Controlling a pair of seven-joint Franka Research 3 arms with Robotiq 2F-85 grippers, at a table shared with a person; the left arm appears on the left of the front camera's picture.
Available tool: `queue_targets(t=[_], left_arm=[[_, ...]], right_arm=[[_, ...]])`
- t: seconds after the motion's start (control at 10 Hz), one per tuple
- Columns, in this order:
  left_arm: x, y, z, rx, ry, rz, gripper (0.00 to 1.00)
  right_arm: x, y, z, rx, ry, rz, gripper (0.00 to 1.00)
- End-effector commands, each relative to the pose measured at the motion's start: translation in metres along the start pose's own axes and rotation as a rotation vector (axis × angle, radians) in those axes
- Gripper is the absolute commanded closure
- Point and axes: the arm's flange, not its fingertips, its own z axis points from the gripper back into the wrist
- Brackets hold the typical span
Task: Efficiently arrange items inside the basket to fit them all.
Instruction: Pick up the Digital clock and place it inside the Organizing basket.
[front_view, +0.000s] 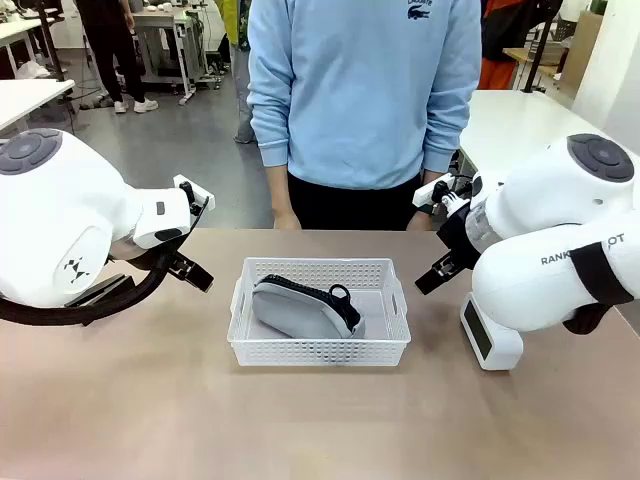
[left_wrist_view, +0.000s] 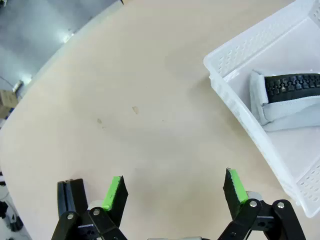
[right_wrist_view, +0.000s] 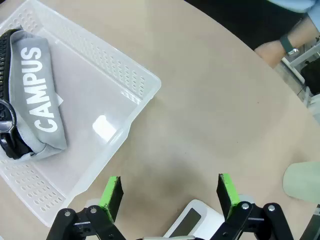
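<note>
Tan tabletop (front_view: 150, 400): white perforated basket (front_view: 320, 352) holds grey black-zipped pouch (front_view: 295, 312); left claw (left_wrist_view: 172, 187), right claw (right_wrist_view: 167, 192) gape empty.

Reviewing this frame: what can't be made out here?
Right wrist view: pale green rounded object, cut off by the right edge; full shape unclear.
Front view: small white rectangular box with dark panel, partly hidden under the right arm.
Left wrist view: grey zip pouch with black trim, cut off by the right edge.
</note>
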Motion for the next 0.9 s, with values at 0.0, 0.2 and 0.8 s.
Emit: queue_targets(t=[0.0, 0.2, 0.8], left_arm=[[0.0001, 0.0, 0.0001, 0.0, 0.0, 0.0, 0.0], [0.0001, 0.0, 0.0001, 0.0, 0.0, 0.0, 0.0], [0.0001, 0.0, 0.0001, 0.0, 0.0, 0.0, 0.0]], right_arm=[[0.0, 0.0, 0.0, 0.0, 0.0, 0.0, 0.0], [0.0, 0.0, 0.0, 0.0, 0.0, 0.0, 0.0], [0.0, 0.0, 0.0, 0.0, 0.0, 0.0, 0.0]])
